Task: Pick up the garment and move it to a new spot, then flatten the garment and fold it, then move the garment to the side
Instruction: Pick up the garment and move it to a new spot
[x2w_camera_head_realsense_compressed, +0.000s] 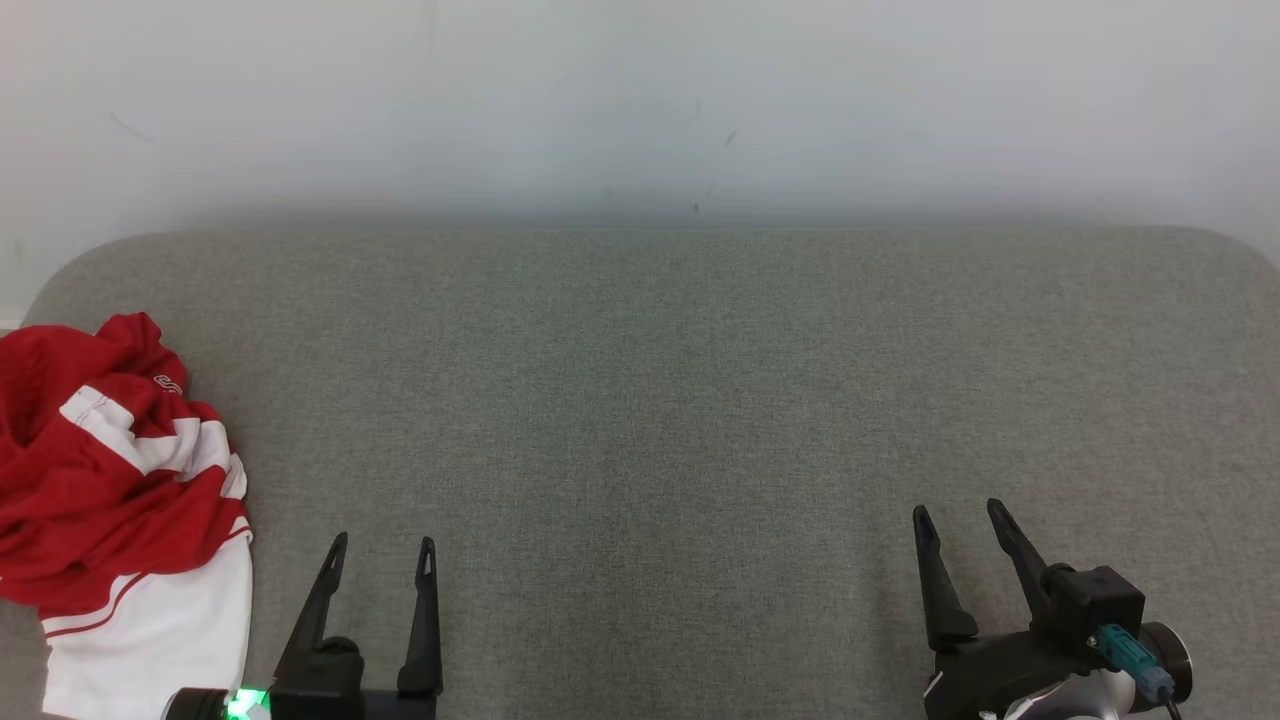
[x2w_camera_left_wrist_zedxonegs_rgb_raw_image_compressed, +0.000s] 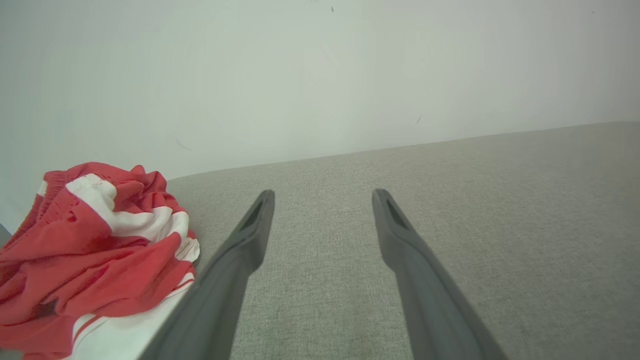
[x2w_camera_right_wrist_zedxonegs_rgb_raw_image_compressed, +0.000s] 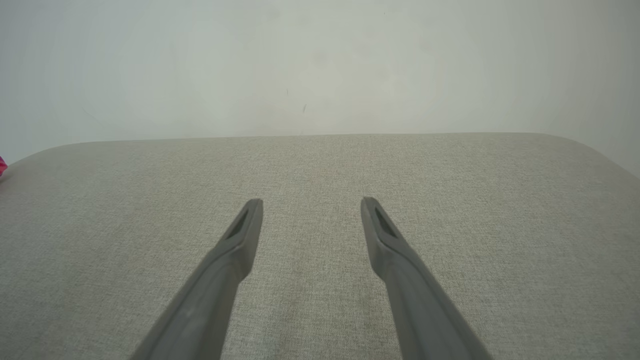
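**Item 1: garment** (x2w_camera_head_realsense_compressed: 110, 480). Red and white, crumpled in a loose heap. It lies just to the left of the left gripper (x2w_camera_head_realsense_compressed: 384, 543), apart from its fingers, and well away from the right gripper (x2w_camera_head_realsense_compressed: 957, 509). The red part is bunched on top, farther out than the fingertips. A flat white panel with a thin red stripe lies nearer, level with the gripper's base. In the left wrist view the garment (x2w_camera_left_wrist_zedxonegs_rgb_raw_image_compressed: 100, 250) sits left of the left finger. Part of its white panel is hidden behind that finger.

**Item 2: left gripper** (x2w_camera_left_wrist_zedxonegs_rgb_raw_image_compressed: 324, 194). The jaws stand wide apart, holding nothing, with bare desk between the fingers. A green light (x2w_camera_head_realsense_compressed: 245, 703) glows at its base.

**Item 3: right gripper** (x2w_camera_right_wrist_zedxonegs_rgb_raw_image_compressed: 311, 201). The jaws are likewise spread wide and empty, pointing over bare desk. A teal connector (x2w_camera_head_realsense_compressed: 1125, 655) sits on its wrist.

**Item 4: desk** (x2w_camera_head_realsense_compressed: 650, 400). Grey woven covering with rounded far corners. It runs ahead of both grippers to a pale wall (x2w_camera_head_realsense_compressed: 640, 100).
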